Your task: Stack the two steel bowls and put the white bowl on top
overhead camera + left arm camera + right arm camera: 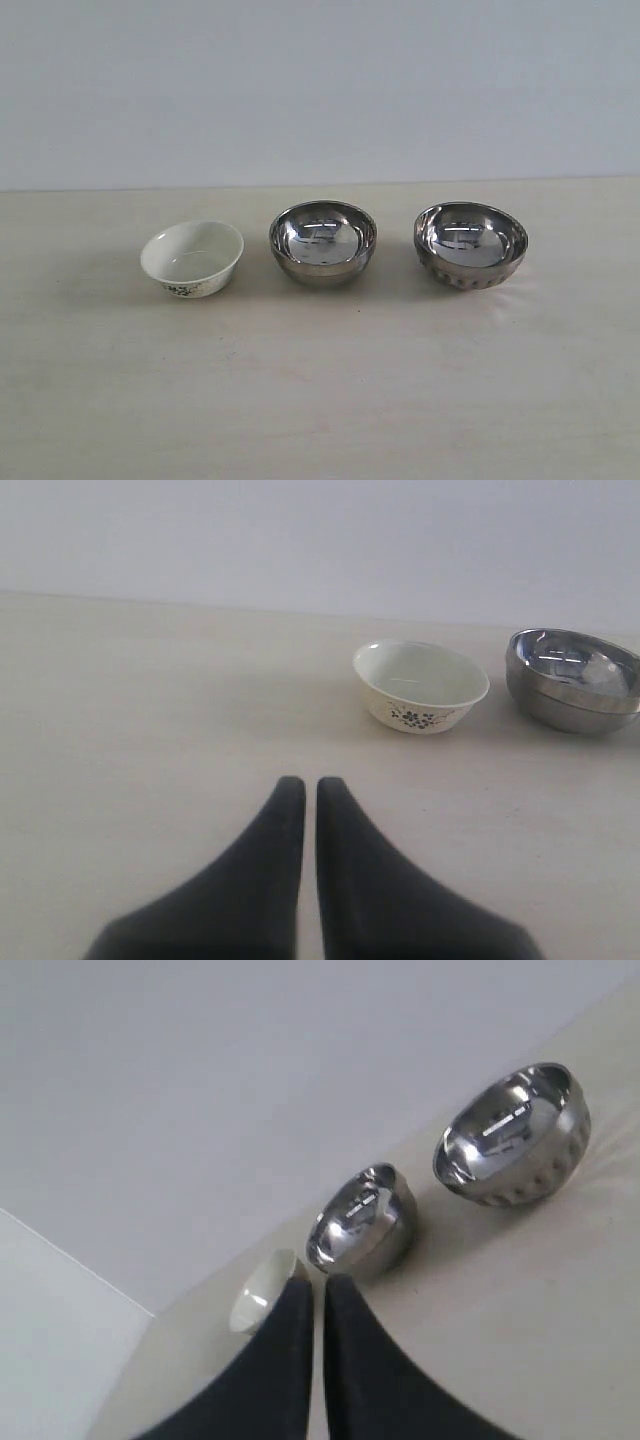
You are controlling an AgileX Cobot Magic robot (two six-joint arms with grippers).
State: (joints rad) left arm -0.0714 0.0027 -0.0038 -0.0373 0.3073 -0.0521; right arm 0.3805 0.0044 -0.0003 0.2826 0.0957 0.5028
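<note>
Three bowls stand in a row on the table. The white bowl with dark flowers near its base is at the left. The smooth steel bowl is in the middle and the ribbed steel bowl at the right, all apart from one another. Neither arm shows in the exterior view. My left gripper is shut and empty, well short of the white bowl and the smooth steel bowl. My right gripper is shut and empty, with the ribbed bowl, smooth bowl and white bowl beyond it.
The beige table runs wide in front of the bowls. A plain pale wall stands behind its far edge.
</note>
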